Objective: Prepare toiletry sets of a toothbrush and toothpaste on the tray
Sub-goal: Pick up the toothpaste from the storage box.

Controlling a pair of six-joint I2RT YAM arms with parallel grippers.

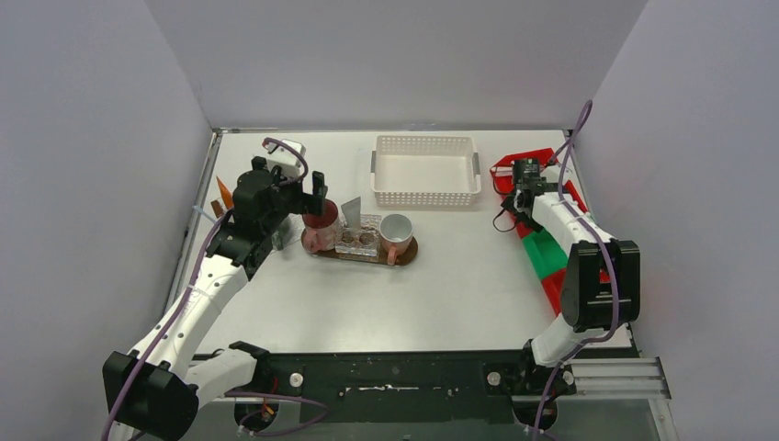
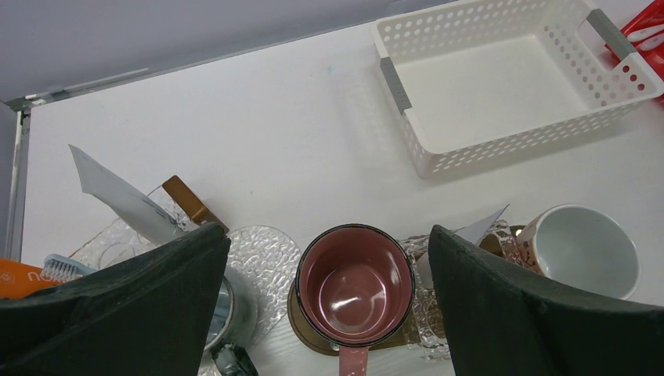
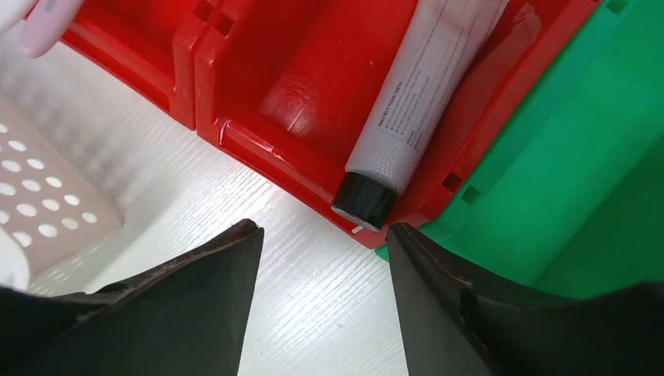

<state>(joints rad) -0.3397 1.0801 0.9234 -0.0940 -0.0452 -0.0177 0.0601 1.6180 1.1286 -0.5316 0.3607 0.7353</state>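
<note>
The brown tray (image 1: 406, 254) carries a maroon mug (image 1: 321, 219), a white mug with a pink handle (image 1: 397, 230) and textured clear glasses (image 1: 358, 241). My left gripper (image 2: 329, 232) hangs open above the maroon mug (image 2: 356, 283), which is empty. A grey-white tube (image 2: 117, 194) stands in a glass to the left, with blue toothbrush bristles (image 2: 59, 266) beside it. A white toothpaste tube with a black cap (image 3: 415, 94) lies in a red bin (image 3: 305, 94). My right gripper (image 3: 322, 235) hovers over the table just in front of that bin, jaws apart, nothing between them.
A white perforated basket (image 1: 426, 170) sits behind the tray. Red bins (image 1: 514, 167) and a green bin (image 1: 548, 253) line the right side. A pink toothbrush handle (image 3: 47, 23) shows in the neighbouring red bin. An orange item (image 2: 22, 276) lies at the far left.
</note>
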